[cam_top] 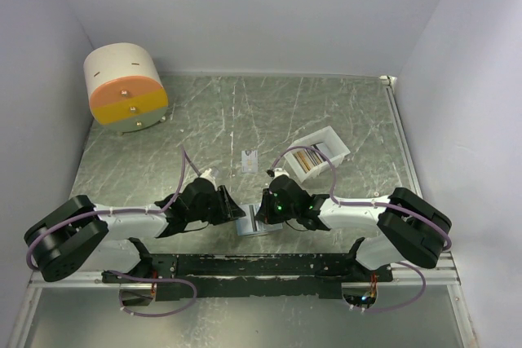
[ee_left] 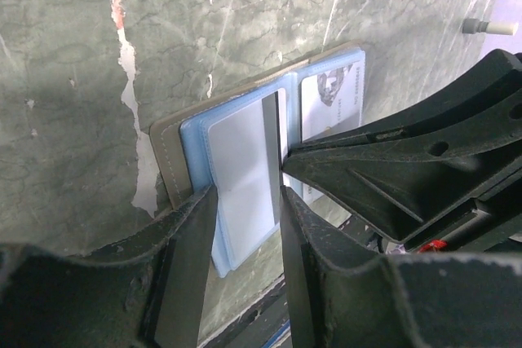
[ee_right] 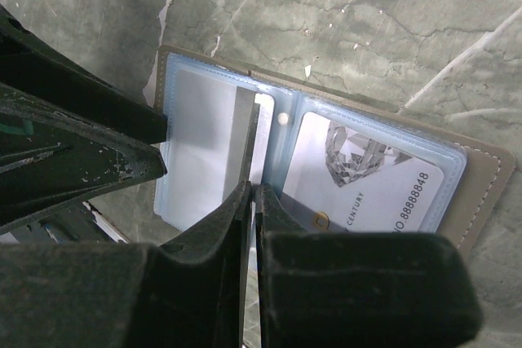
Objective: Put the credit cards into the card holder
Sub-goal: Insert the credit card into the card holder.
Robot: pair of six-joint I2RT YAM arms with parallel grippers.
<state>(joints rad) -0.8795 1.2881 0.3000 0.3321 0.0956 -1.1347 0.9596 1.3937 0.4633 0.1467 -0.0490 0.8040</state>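
Observation:
The card holder lies open at the table's near edge, taupe outside and light blue inside. A pale card with a diamond picture sits in its right pocket. My right gripper is shut on a thin credit card, which lies flat, mostly inside the wallet's left pocket; the card's printed stripe shows as a dark strip in the left wrist view. My left gripper is open, its fingers straddling the near end of the wallet's left page.
A white slotted tray holding several cards stands behind the right arm. A small pale card-like piece lies on the table mid-centre. A round cream-and-orange drum stands far left. Walls close three sides.

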